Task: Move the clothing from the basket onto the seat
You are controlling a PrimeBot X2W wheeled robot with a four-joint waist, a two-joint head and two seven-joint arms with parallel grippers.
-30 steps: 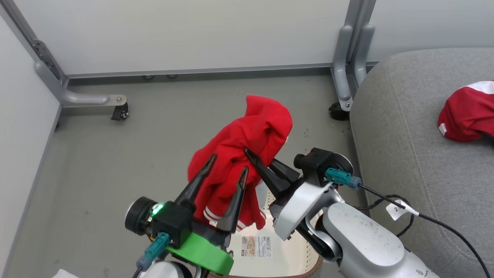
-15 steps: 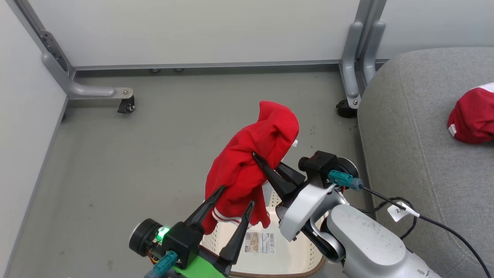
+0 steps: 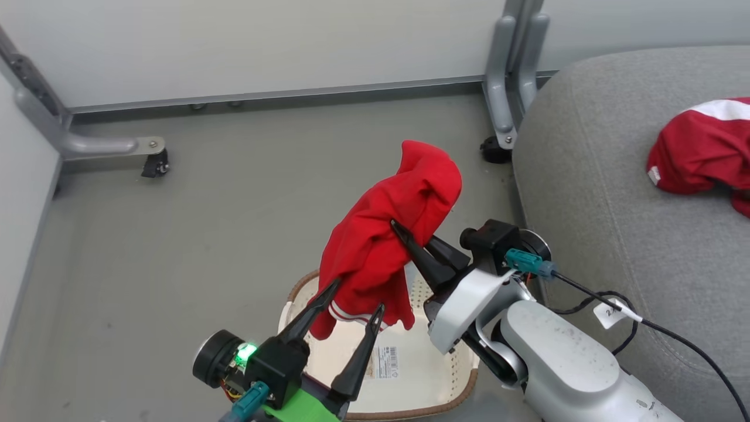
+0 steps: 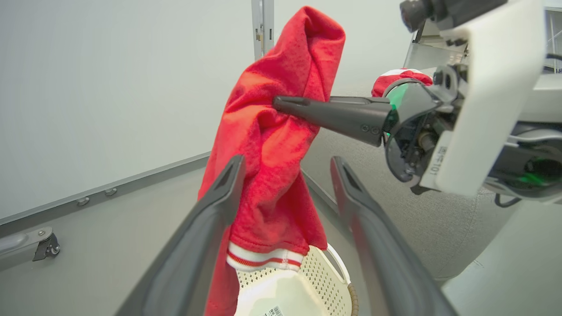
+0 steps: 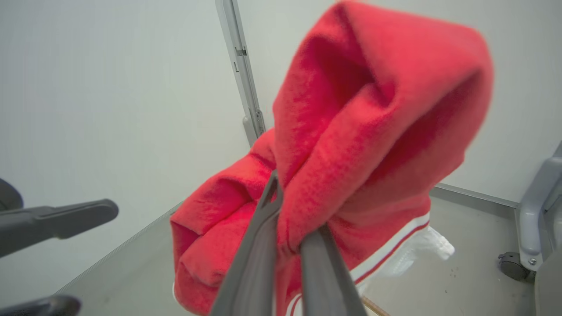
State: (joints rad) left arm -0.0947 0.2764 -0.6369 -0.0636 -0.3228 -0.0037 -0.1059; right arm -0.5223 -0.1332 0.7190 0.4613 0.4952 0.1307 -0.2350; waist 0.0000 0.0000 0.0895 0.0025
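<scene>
Room: grey floor (image 3: 176, 246), pale walls.
Clothing: red garment (image 3: 404, 199) hangs above the basket (image 3: 291, 297), pinched by the closed right gripper (image 3: 396, 226).
Left gripper (image 3: 358, 295): wide, empty, over the basket.
Done: second garment (image 3: 697, 158) lies on the seat (image 3: 586, 234), right of the basket.
Remaining: one carry, I think.
Views: right wrist view adds a white panel (image 5: 421, 252); head view, the basket's bare bottom.

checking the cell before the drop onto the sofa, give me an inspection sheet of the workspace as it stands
surface: grey floor, lightly scuffed, basket standing on it
job's things: red garment held up above the basket; second garment lying on the seat; basket's visible inside bare except a sticker
clutter: nothing seen
pincers: right pincer shut on the red garment; left pincer open, hem hanging between its fingers, contact unclear
cables: black tagged cable from the right wrist, trailing past the seat
surroundings: white wall panels, grey frame leg on a castor
</scene>
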